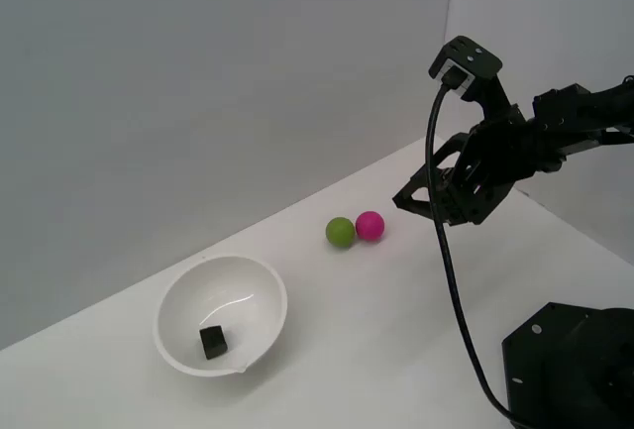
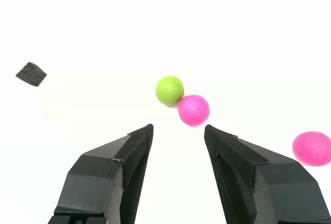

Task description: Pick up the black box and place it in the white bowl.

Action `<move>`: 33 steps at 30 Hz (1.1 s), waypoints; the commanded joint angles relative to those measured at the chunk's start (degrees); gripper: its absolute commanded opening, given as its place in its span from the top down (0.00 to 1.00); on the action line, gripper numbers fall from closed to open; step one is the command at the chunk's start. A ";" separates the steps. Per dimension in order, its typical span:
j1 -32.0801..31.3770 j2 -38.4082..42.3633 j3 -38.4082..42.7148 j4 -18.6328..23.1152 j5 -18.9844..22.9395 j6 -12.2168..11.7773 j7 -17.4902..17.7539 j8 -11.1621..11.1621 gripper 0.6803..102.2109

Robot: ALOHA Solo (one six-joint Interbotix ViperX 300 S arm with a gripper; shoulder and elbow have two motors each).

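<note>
The black box [image 1: 213, 341] lies inside the white bowl [image 1: 188, 295], which stands on the white table at the exterior view's lower left. In the wrist view the black box [image 2: 31, 74] shows as a small dark cube, while the bowl around it is washed out against the bright table. My gripper [image 1: 408, 201] hangs in the air at the exterior view's right, well apart from the bowl. My gripper [image 2: 178, 128] is open with nothing between its fingers, and it points toward the balls.
A green ball [image 1: 340, 232] and a pink ball [image 1: 369, 225] touch each other on the table between bowl and gripper. The wrist view shows a second pink ball [image 2: 312, 148] off to one side. A large black base [image 1: 575, 370] and a hanging cable [image 1: 451, 280] stand at the exterior view's lower right.
</note>
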 commanded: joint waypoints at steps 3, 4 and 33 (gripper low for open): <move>1.76 2.46 2.55 1.85 1.41 -0.53 0.35 0.70 0.46; 1.93 3.08 3.08 1.93 1.49 -0.53 0.26 0.62 0.46; 6.33 4.75 4.83 2.37 2.02 -0.44 1.05 0.53 0.46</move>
